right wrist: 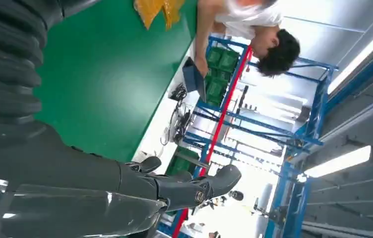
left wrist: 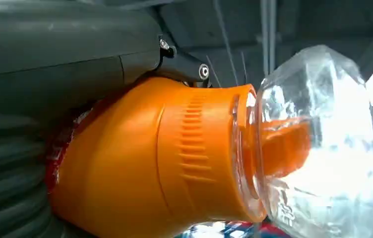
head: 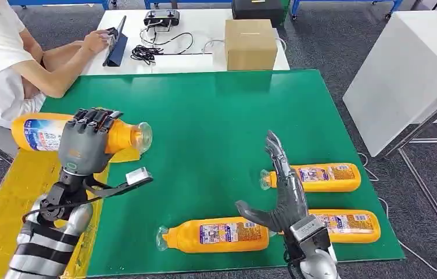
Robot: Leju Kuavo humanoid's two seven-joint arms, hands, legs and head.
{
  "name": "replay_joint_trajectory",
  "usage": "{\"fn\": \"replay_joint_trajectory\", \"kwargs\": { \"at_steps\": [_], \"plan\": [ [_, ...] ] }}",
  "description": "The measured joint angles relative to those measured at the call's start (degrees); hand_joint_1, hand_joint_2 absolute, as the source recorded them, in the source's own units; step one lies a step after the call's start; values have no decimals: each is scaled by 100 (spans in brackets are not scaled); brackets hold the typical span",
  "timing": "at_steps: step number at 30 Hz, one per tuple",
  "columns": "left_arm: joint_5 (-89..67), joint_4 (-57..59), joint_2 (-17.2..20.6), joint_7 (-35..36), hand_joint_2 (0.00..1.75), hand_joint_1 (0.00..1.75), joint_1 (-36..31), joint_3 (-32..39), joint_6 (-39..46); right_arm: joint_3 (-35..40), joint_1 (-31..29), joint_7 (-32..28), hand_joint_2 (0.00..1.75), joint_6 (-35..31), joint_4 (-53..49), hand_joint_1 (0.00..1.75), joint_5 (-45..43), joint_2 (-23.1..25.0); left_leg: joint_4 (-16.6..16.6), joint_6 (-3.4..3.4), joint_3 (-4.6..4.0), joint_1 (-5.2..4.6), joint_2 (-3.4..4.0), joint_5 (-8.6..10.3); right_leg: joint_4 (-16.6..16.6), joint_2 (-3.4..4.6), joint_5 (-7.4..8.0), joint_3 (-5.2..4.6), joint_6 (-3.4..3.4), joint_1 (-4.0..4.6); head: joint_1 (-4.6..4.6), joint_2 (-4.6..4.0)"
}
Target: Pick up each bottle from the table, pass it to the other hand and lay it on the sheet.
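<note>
Head view: left hand (head: 88, 142) gripped an orange bottle (head: 42, 132) above the yellow sheet (head: 13, 192), long axis level, cap toward the green surface (head: 216, 116). Right hand (head: 280, 192) was spread, holding nothing, over three lying bottles; release falls to the left.
</note>
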Motion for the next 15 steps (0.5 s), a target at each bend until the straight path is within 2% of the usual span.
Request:
{"fn": "replay_joint_trajectory", "kwargs": {
  "at_steps": [6,10,15],
  "plan": [
    [-41,1388,360,190,175,175,-532,-356,-468,-66,-21,0,175,85,0,0,-107,-24,1,0,0,0,3,0,1,2,0,-4,0,0,0,0],
    [601,2522,306,518,175,175,-874,-398,-1121,-79,-19,54,175,92,0,0,-4,-17,0,-1,-3,0,3,0,1,2,-1,-4,0,0,0,0],
    [851,3245,210,636,175,175,-1031,-393,-1239,-87,-18,107,175,94,0,0,46,7,0,0,-5,-1,0,0,1,1,-1,-3,0,0,0,0]
  ]
}}
